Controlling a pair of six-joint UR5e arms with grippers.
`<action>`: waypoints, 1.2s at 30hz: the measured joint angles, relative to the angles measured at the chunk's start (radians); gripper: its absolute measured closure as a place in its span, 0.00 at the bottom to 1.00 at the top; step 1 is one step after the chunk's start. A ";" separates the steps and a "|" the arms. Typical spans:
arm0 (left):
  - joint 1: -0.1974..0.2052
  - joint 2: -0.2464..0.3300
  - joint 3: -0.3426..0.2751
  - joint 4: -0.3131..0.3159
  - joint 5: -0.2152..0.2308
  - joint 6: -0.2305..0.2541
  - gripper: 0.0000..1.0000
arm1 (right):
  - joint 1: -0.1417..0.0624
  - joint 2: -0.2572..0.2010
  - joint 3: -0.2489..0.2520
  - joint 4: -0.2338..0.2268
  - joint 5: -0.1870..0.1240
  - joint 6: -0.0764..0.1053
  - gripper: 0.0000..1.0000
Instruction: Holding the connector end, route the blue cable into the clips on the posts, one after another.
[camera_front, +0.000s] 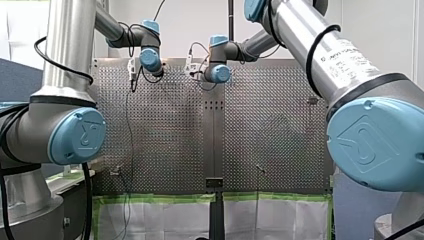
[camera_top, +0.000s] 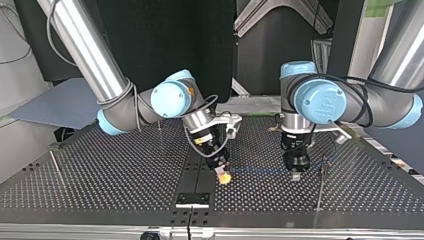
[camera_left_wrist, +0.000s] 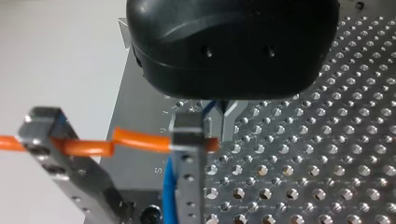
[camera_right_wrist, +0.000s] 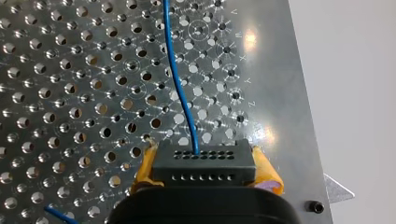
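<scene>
- Right wrist view: right gripper (camera_right_wrist: 205, 170), yellow pads clamped on black connector (camera_right_wrist: 204, 161).
- blue cable (camera_right_wrist: 180, 84): thin, light and probably floppy; it crosses the perforated table (camera_right_wrist: 70, 93) to the left gripper (camera_top: 296, 172), which looks pinched shut on it.
- Best hold: the rigid connector body.

Blue cable (camera_right_wrist: 180, 88), black connector (camera_right_wrist: 204, 164), yellow pads (camera_right_wrist: 267, 171) on my right claw (camera_right_wrist: 204, 177), silver perforated table (camera_right_wrist: 70, 93).

We see the blue cable (camera_top: 260, 171) as a thin line stretched low over the desk. In the top view it runs from the connector (camera_right_wrist: 204, 165) toward 3 o'clock and reaches our left end effector (camera_top: 295, 174). The connector is a black block with two rows of small holes, clamped between the yellow pads of our right end effector (camera_top: 224, 176). The cable enters the connector's farther row. A slim post (camera_top: 320, 187) stands just beyond the cable's 3 o'clock end.
</scene>
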 joint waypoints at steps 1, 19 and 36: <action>-0.001 0.000 0.000 -0.001 0.000 0.000 1.00 | 0.000 0.000 0.000 0.001 0.000 0.000 1.00; -0.047 -0.037 0.000 -0.029 -0.030 -0.006 1.00 | -0.006 0.001 0.023 0.042 0.013 -0.036 1.00; -0.150 -0.119 -0.030 0.010 -0.133 -0.047 1.00 | -0.020 0.018 0.121 0.033 0.027 -0.071 1.00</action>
